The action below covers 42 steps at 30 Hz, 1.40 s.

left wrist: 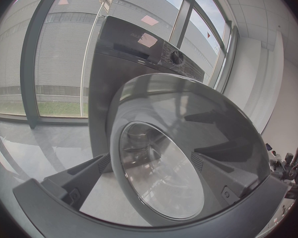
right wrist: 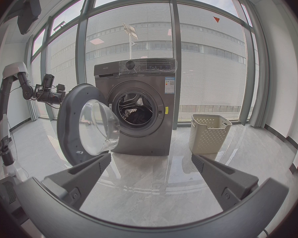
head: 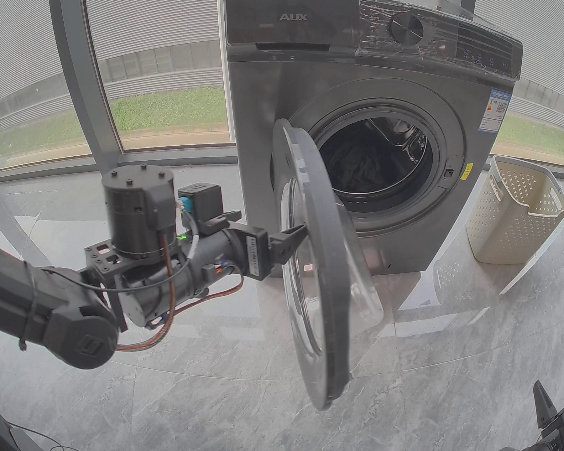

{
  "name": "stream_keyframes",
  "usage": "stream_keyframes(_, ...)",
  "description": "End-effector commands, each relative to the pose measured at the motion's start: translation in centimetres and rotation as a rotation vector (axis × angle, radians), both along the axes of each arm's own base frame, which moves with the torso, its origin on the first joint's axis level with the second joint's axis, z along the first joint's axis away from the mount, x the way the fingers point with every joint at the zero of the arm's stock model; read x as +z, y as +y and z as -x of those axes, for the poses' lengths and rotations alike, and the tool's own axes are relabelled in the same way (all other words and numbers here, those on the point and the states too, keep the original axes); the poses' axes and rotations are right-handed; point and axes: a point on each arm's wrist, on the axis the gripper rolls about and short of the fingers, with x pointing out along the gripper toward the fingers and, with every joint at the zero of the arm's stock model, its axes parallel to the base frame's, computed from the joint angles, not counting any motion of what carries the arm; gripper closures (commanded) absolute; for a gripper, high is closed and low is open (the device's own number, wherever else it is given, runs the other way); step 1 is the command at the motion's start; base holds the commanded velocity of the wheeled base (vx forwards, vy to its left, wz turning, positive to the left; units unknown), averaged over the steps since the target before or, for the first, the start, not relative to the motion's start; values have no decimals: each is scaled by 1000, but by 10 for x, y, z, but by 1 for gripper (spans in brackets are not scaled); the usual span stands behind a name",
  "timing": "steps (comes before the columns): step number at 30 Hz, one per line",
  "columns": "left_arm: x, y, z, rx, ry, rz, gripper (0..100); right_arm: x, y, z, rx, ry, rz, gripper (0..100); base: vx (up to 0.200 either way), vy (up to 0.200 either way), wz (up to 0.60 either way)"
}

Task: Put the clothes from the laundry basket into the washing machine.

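Left gripper (head: 297,236): spread wide, at the outer face of the swung-open door (head: 323,270), one finger against it. Right gripper (right wrist: 152,161): wide open, holding nothing, low at 5 o'clock. Dark clothes (head: 363,161) inside the washing machine (head: 263,95); laundry basket (head: 514,233) beside it at 3 o'clock.

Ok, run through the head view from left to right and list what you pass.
Window pillar → left gripper, open by the door's edge → washing machine door, swung open → control dial → laundry basket.
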Motion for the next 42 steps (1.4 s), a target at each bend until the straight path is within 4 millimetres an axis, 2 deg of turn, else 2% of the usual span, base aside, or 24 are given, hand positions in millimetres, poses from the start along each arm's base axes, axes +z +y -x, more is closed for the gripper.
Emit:
stream_keyframes(1,-10,-30,-16,-34,17,17,0,-3,0,1,0,-6,1,0,0,0,0)
stream_keyframes(4,-10,-39,-26,-36,7,29,0,-3,0,1,0,-8,1,0,0,0,0)
stream_keyframes(8,-14,-58,-49,-40,-9,46,0,-3,0,1,0,-8,1,0,0,0,0)
stream_keyframes(9,-14,-58,-49,-40,-9,46,0,-3,0,1,0,-8,1,0,0,0,0)
stream_keyframes(10,-15,-70,-63,-35,-21,80,0,-3,0,1,0,-8,-1,0,0,0,0)
stream_keyframes(14,-7,-85,-85,19,-44,197,0,-3,0,1,2,-6,-1,0,0,0,0)
stream_keyframes(17,-4,-87,-94,62,-49,239,0,-3,0,1,2,-6,-1,0,0,0,0)
stream_keyframes(21,-16,-81,-90,77,-6,212,0,-3,0,1,0,-6,-1,0,0,0,0)
stream_keyframes(25,-10,-55,-57,78,31,174,0,-3,0,1,2,-6,-2,0,0,0,0)
stream_keyframes(26,-10,-54,-55,78,34,171,0,-3,0,1,0,-6,-2,0,0,0,0)
stream_keyframes(27,-8,-38,-32,70,51,145,0,-3,0,1,0,-6,-1,0,0,0,0)
stream_keyframes(28,-7,-35,-27,68,52,142,0,-3,0,1,0,-8,-1,0,0,0,0)
stream_keyframes(30,3,0,15,62,48,101,0,-3,0,1,0,-8,-1,0,0,0,0)
stream_keyframes(32,3,24,41,61,29,57,0,-3,0,1,0,-6,-1,0,0,0,0)
stream_keyframes(33,3,30,47,61,24,48,0,-3,0,1,0,-6,-1,0,0,0,0)
stream_keyframes(34,4,47,65,63,-2,23,0,-3,0,1,0,-8,-1,0,0,0,0)
stream_keyframes(36,2,68,91,57,-34,-10,0,-3,0,1,0,-8,1,0,0,0,0)
stream_keyframes(39,-9,97,118,79,-61,-68,0,-3,0,1,2,-8,1,0,0,0,0)
stream_keyframes(40,-11,102,121,89,-64,-75,0,-3,0,1,2,-6,1,0,0,0,0)
stream_keyframes(41,-17,118,129,131,-75,-98,0,-3,0,1,0,-8,1,0,0,0,0)
stream_keyframes(42,-17,119,130,133,-75,-98,0,-3,0,1,0,-8,1,0,0,0,0)
